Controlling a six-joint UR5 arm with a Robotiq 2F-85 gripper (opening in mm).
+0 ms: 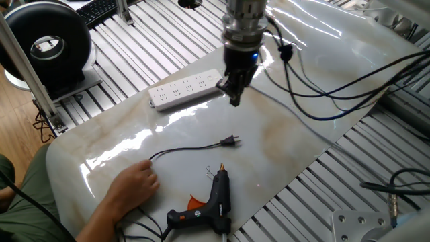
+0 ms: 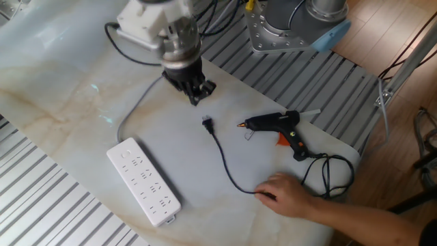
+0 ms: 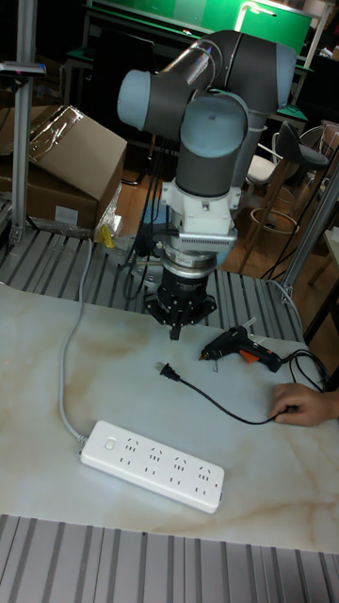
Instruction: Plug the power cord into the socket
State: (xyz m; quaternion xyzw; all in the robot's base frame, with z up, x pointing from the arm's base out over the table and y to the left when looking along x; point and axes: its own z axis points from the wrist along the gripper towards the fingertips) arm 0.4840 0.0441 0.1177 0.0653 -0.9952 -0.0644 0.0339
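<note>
The power cord (image 2: pixel 227 167) lies on the marble table, a thin black cable ending in a small two-prong plug (image 2: pixel 207 123). That plug (image 1: pixel 232 140) rests free on the table, a little in front of my gripper (image 1: pixel 233 96). The gripper (image 2: pixel 198 96) hangs well above the surface with its fingers together and nothing in them; in the tall view the gripper (image 3: pixel 175 330) is above the plug (image 3: pixel 168 373). The socket (image 1: pixel 185 89), a long white power strip, lies beside the gripper; the same socket (image 3: pixel 151 464) sits near the front edge in the tall view.
A person's hand (image 2: pixel 287 196) holds the cord near its coiled end. The black glue gun (image 2: pixel 280 123) lies beside the hand, with an orange part under it. The strip's pale grey cable (image 3: pixel 68 367) curves to the left. Ribbed metal surrounds the marble top (image 1: pixel 295 154).
</note>
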